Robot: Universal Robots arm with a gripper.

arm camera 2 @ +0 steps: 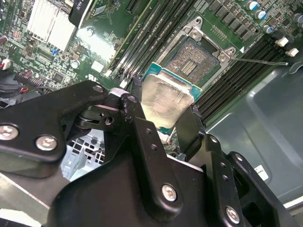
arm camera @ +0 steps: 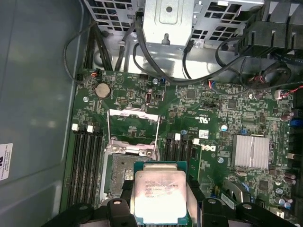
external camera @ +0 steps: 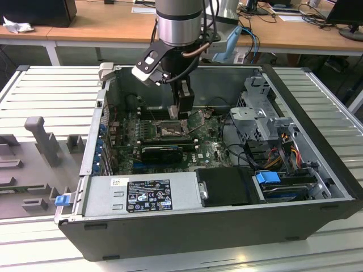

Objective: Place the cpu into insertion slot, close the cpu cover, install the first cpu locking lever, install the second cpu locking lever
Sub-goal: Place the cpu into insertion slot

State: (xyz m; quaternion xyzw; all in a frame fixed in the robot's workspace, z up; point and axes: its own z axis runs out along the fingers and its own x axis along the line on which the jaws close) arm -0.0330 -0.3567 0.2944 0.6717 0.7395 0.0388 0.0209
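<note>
Gripper point(arm camera 2: 163, 108) clamps the cpu point(arm camera 2: 166, 96), metal face up, above the insertion slot point(arm camera 2: 195, 62).

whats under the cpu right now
The cpu, held in the pincer, hangs over the open insertion slot. Part of the slot's grey pin field shows beside the chip in both wrist views; the rest of it is covered by the cpu.

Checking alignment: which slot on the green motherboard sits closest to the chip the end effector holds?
The square black-framed socket with the grey pin field, right by the tan-grey square chip; the long black slots flank it.
</note>
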